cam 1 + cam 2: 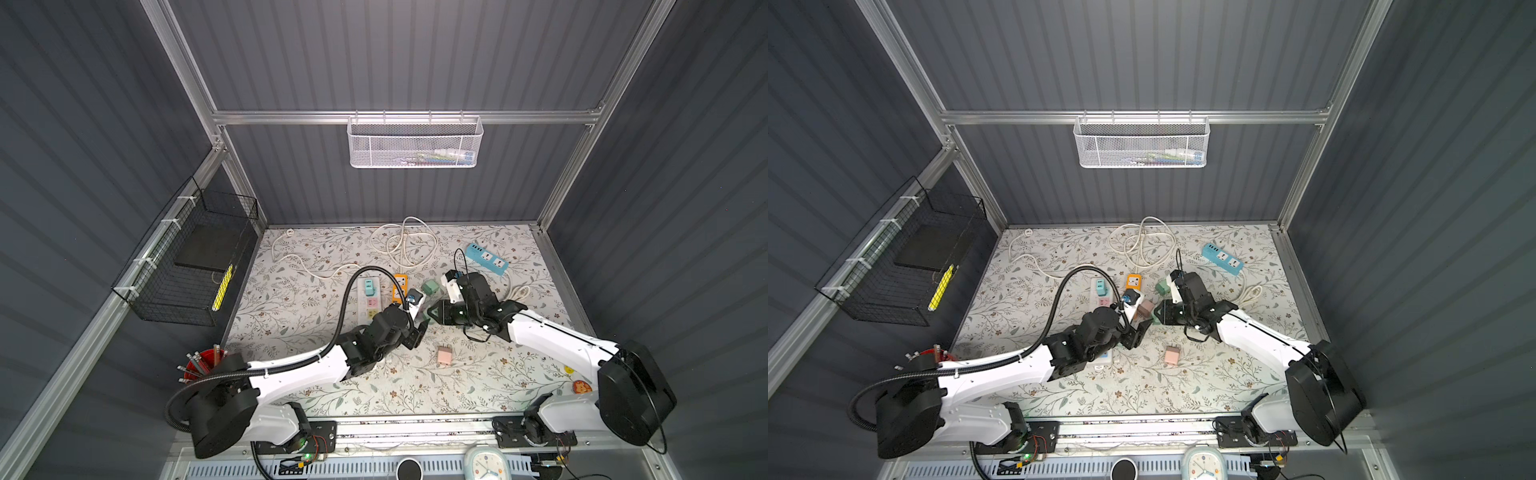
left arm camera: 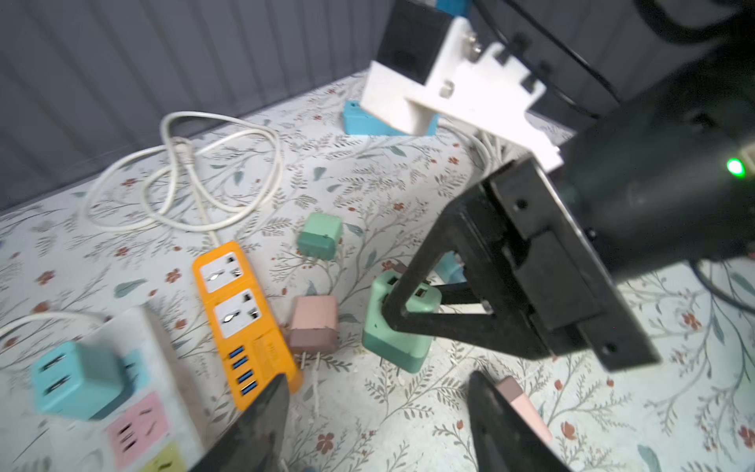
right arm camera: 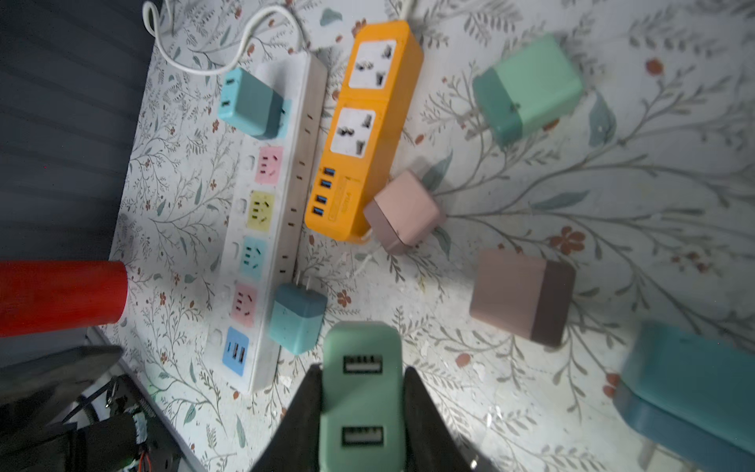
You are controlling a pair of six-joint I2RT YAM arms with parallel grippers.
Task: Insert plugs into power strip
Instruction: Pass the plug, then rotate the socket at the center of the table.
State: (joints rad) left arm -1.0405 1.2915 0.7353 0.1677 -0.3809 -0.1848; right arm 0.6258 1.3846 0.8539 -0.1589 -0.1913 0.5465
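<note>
Your right gripper (image 3: pixel 361 380) is pinching the mint plug (image 3: pixel 362 412) between its fingers. USB face to the wrist camera, prongs hidden behind its body. Your left gripper (image 2: pixel 378 378) hangs spread and empty, close by. The white power strip (image 3: pixel 304 135) lies near, with a teal plug (image 3: pixel 249 104) seated at its far end.

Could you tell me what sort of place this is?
Probably a lab robot cell: grey panels on an aluminium frame, a left arm and right arm mounted at a floral table, a mesh basket hung on the wall.
</note>
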